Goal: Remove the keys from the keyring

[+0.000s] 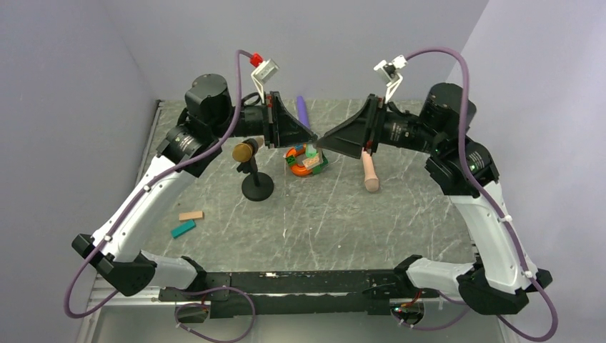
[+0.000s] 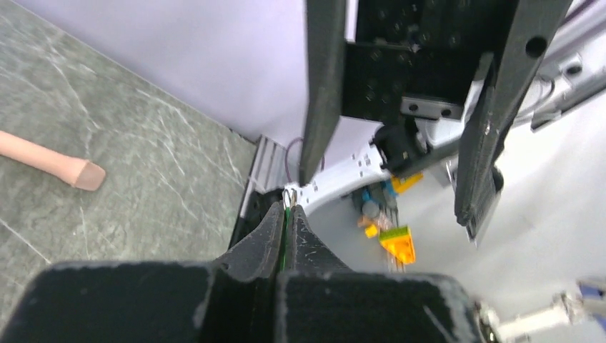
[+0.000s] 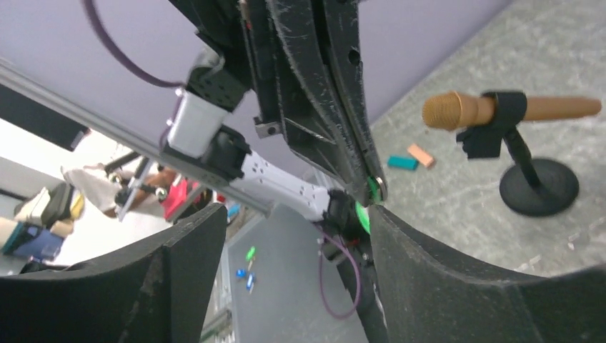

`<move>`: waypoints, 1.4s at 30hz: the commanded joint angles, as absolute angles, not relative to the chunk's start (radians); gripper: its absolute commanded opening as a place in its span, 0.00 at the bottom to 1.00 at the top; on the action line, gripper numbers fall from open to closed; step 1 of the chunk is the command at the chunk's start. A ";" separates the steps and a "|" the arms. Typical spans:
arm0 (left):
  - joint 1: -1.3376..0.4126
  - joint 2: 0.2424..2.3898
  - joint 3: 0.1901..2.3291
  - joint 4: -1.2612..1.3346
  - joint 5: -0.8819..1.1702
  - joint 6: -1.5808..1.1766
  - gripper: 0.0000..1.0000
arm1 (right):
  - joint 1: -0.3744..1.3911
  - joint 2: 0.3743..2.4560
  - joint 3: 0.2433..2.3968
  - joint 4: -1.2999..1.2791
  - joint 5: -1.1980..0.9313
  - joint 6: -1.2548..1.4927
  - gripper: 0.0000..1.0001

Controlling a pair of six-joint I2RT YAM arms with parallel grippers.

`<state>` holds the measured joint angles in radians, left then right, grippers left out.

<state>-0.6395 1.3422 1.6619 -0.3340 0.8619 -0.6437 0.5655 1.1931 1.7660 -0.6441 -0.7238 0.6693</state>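
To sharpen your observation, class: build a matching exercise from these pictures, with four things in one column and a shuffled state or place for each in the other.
1 left pincer
2 right pincer
3 microphone
4 teal block

A open
B clipped on a black stand
C shut on the green key
D lying near a tan block

Pairs: 1-C, 2-A, 3-B, 4-D
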 commanded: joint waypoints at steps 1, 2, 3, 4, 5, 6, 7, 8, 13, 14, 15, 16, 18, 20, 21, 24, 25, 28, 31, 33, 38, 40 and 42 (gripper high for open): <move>-0.642 1.274 1.672 -0.182 0.678 -0.805 0.00 | 0.558 1.140 1.706 -0.371 -0.657 0.792 0.74; -0.643 1.260 1.647 -0.138 0.653 -0.851 0.00 | 0.558 1.142 1.695 -0.327 -0.645 0.814 0.71; -0.643 1.248 1.628 -0.089 0.632 -0.881 0.00 | 0.558 1.148 1.692 -0.287 -0.643 0.832 0.67; -0.642 1.238 1.608 -0.055 0.608 -0.910 0.00 | 0.557 1.161 1.704 -0.265 -0.638 0.841 0.66; -0.642 1.227 1.590 -0.018 0.593 -0.934 0.00 | 0.558 1.176 1.721 -0.256 -0.630 0.842 0.65; -0.642 1.210 1.571 0.037 0.579 -0.953 0.00 | 0.558 1.185 1.734 -0.247 -0.625 0.842 0.64; -0.643 1.200 1.557 0.071 0.564 -0.970 0.00 | 0.558 1.191 1.743 -0.244 -0.613 0.840 0.64; -0.643 1.194 1.552 0.095 0.558 -0.981 0.00 | 0.558 1.191 1.746 -0.236 -0.602 0.838 0.65; -0.642 1.190 1.591 0.084 0.556 -0.958 0.00 | 0.555 1.181 1.731 -0.175 -0.576 0.852 0.66; -0.642 1.186 1.585 0.098 0.552 -0.963 0.00 | 0.556 1.190 1.736 -0.166 -0.588 0.859 0.64; -0.643 1.182 1.580 0.110 0.547 -0.970 0.00 | 0.556 1.197 1.739 -0.154 -0.604 0.871 0.61; -0.643 1.182 1.576 0.117 0.541 -0.976 0.00 | 0.557 1.206 1.740 -0.140 -0.618 0.881 0.59; -0.641 1.180 1.578 0.118 0.524 -0.978 0.00 | 0.556 1.212 1.727 -0.101 -0.636 0.904 0.54; -0.643 1.181 1.587 0.096 0.502 -0.974 0.00 | 0.556 1.212 1.719 -0.078 -0.640 0.911 0.47; -0.643 1.181 1.587 0.092 0.490 -0.975 0.00 | 0.557 1.214 1.719 -0.076 -0.641 0.913 0.44; -0.642 1.183 1.586 0.112 0.464 -0.991 0.00 | 0.556 1.227 1.724 -0.067 -0.653 0.920 0.39; -0.644 1.186 1.588 0.119 0.462 -0.995 0.00 | 0.557 1.232 1.725 -0.061 -0.657 0.925 0.38; -0.644 1.187 1.581 0.135 0.457 -1.005 0.00 | 0.558 1.240 1.727 -0.048 -0.663 0.934 0.36; -0.643 1.184 1.574 0.145 0.454 -1.011 0.00 | 0.558 1.246 1.729 -0.046 -0.666 0.935 0.35; -0.643 1.182 1.571 0.150 0.450 -1.008 0.00 | 0.558 1.249 1.730 -0.045 -0.665 0.935 0.35; -0.644 1.185 1.562 0.169 0.457 -1.014 0.00 | 0.560 1.264 1.746 -0.050 -0.670 0.930 0.30; -0.643 1.186 1.558 0.176 0.461 -1.014 0.00 | 0.560 1.272 1.755 -0.053 -0.671 0.928 0.28; -0.642 1.187 1.554 0.179 0.463 -1.012 0.00 | 0.560 1.279 1.765 -0.059 -0.672 0.925 0.24</move>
